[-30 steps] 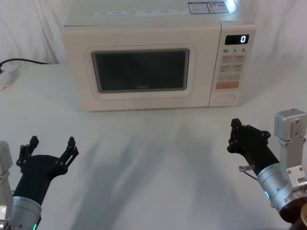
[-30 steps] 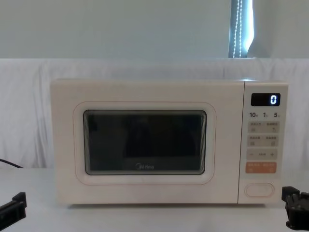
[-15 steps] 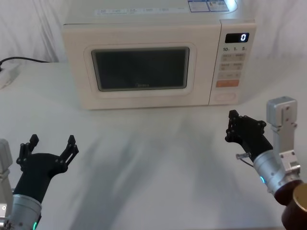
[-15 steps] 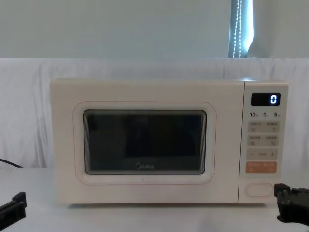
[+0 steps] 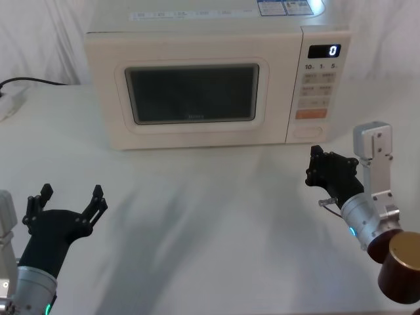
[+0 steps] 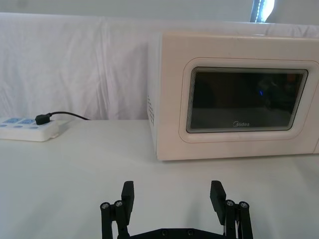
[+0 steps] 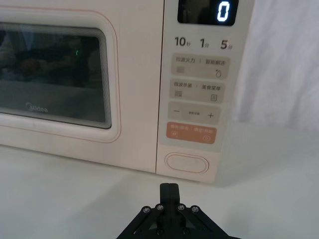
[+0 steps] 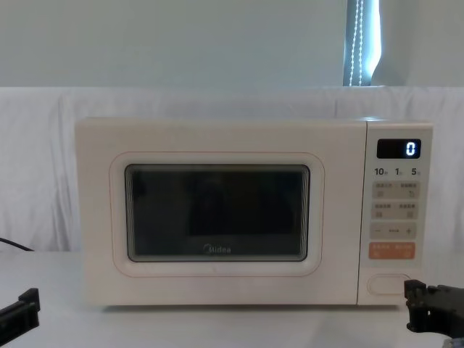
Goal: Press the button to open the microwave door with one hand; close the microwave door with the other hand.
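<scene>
The right gripper (image 7: 169, 188), fingers pressed together and holding nothing, hovered just before the button (image 7: 186, 162) at the microwave (image 5: 197, 79) panel's lower end. The microwave door (image 8: 216, 212) was shut. The left gripper (image 5: 71, 203), fingers spread, hung near the table (image 5: 197, 216)'s front left corner.

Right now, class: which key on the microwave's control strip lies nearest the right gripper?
The button, the blank cream pill lowest on the strip, just beyond the shut right gripper.

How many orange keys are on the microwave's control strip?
1. The single orange key sits on the microwave control strip, directly above the button and below the minus/plus row. None seems hidden.
</scene>
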`<state>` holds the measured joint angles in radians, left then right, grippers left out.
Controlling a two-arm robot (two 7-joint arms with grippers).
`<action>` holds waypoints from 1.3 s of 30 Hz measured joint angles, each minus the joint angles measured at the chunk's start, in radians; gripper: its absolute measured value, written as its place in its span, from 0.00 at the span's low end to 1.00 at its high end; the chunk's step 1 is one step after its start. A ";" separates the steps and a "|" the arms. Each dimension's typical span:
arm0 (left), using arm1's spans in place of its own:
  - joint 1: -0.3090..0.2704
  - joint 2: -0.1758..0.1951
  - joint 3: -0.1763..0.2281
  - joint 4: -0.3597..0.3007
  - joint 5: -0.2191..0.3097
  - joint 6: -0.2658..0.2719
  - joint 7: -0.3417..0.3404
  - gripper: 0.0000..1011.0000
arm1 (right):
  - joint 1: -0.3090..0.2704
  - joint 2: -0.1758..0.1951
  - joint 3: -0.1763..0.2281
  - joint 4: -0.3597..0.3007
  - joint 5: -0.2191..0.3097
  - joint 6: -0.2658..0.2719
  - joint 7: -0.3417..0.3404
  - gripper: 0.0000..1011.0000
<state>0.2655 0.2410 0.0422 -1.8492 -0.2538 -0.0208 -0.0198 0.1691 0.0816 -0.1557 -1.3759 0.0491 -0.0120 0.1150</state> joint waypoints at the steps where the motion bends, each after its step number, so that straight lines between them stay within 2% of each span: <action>1: 0.000 0.000 0.000 0.000 0.000 0.000 0.000 0.99 | 0.007 0.000 0.000 0.010 0.000 -0.002 0.002 0.00; 14: 0.000 0.000 0.000 0.000 0.000 0.000 0.000 0.99 | 0.113 -0.012 -0.009 0.161 -0.011 -0.037 0.019 0.00; 23: 0.000 0.000 0.000 0.000 0.000 0.000 0.000 0.99 | 0.184 -0.021 -0.009 0.277 -0.013 -0.081 0.026 0.00; 28: 0.000 0.000 0.000 0.000 0.000 0.000 0.000 0.99 | 0.200 -0.024 -0.004 0.306 -0.003 -0.099 0.040 0.00; 39: 0.000 0.000 0.000 0.000 0.000 0.000 0.000 0.99 | 0.198 -0.023 -0.005 0.302 -0.004 -0.096 0.038 0.00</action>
<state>0.2655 0.2410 0.0421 -1.8492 -0.2538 -0.0208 -0.0199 0.3670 0.0584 -0.1608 -1.0743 0.0452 -0.1080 0.1533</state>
